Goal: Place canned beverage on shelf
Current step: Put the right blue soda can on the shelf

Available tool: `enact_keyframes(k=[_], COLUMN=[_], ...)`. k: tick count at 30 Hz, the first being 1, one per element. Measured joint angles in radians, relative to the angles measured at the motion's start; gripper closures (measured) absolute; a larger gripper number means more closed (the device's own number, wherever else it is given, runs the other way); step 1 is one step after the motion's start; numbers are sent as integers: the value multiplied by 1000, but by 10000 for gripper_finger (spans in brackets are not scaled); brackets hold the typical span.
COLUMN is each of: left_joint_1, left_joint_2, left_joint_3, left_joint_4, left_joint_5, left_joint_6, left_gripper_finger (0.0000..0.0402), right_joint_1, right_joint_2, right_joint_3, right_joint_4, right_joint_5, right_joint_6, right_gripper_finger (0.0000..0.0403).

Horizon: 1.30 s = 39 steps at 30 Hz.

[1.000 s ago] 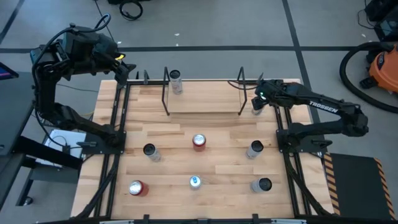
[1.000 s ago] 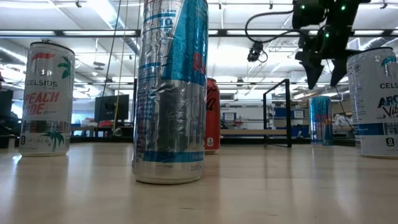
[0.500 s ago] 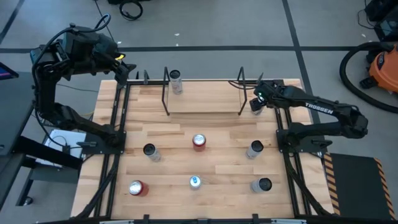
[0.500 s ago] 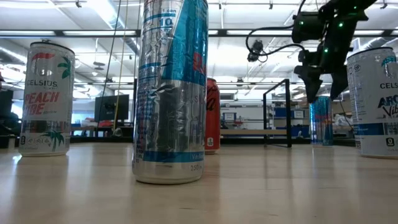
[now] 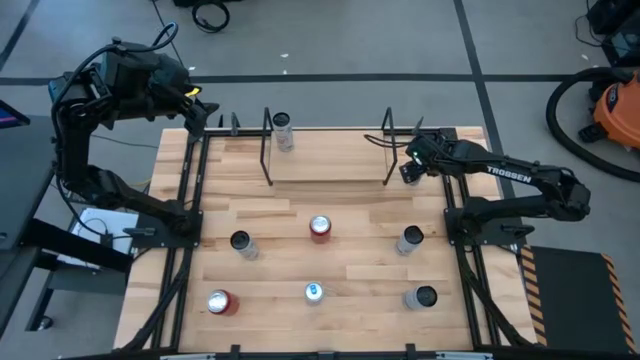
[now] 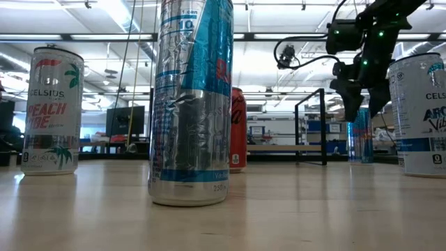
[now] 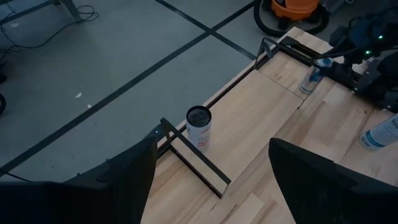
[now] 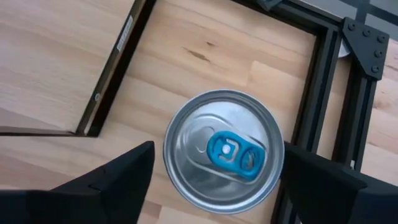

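Observation:
A slim blue canned beverage [image 6: 360, 137] stands on the table just outside the right end of the shelf [image 5: 330, 158]. My right gripper [image 5: 408, 170] hangs straight over it. In the right wrist view the can's silver lid with its blue tab [image 8: 224, 152] sits between my two fingers [image 8: 109, 186], which stand open on either side of it, very close to its rim. In the low view the right gripper [image 6: 360, 104] reaches down over the can's top. One white can [image 5: 283, 131] stands on the shelf's left end. My left gripper [image 5: 196, 102] waits open beyond the table's back left corner.
Several more cans stand on the front half of the table: a red one [image 5: 320, 228] in the middle, others at left [image 5: 241, 243] and right [image 5: 410, 238], three near the front edge. Black frame rails [image 5: 455, 210] run along both sides. An orange vacuum [image 5: 610, 105] stands on the floor.
My right gripper has come down and slightly left over the blue can, and its fingers have narrowed a little. The left arm has not moved.

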<state>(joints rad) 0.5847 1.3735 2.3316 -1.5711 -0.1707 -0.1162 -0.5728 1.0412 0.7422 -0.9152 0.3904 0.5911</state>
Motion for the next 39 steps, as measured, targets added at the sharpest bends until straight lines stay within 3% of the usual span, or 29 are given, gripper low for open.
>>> enact_keyframes(k=[8, 24, 39], left_joint_1=[0, 0, 0], left_joint_2=[0, 0, 1], left_joint_3=[0, 0, 0], left_joint_4=[0, 0, 0], left_joint_5=[0, 0, 0], left_joint_6=[0, 0, -2], left_gripper_finger=[90, 90, 90], right_joint_1=[0, 0, 0], right_joint_2=[-1, 0, -1], right_joint_3=[1, 119, 403], right_joint_4=[-4, -81, -204], right_joint_5=[0, 9, 66], right_joint_6=[-18, -71, -156], right_gripper_finger=[159, 159, 159])
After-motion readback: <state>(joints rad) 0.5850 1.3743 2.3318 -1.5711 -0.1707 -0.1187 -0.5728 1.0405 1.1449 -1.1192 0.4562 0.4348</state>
